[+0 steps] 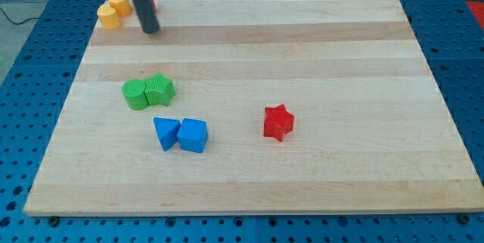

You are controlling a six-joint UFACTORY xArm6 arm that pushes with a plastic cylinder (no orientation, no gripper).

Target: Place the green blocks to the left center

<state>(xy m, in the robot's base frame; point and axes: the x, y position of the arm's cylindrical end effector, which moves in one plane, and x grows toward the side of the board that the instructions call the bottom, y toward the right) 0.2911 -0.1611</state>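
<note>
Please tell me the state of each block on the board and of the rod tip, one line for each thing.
my tip: on the board near the view's top left, right of the yellow blocks, touching no green block.
two yellow blocks: touching, at the top left corner.
red block behind the rod: mostly hidden.
two green blocks: touching, left of centre.
two blue blocks: touching, below the green ones.
red star: alone.
</note>
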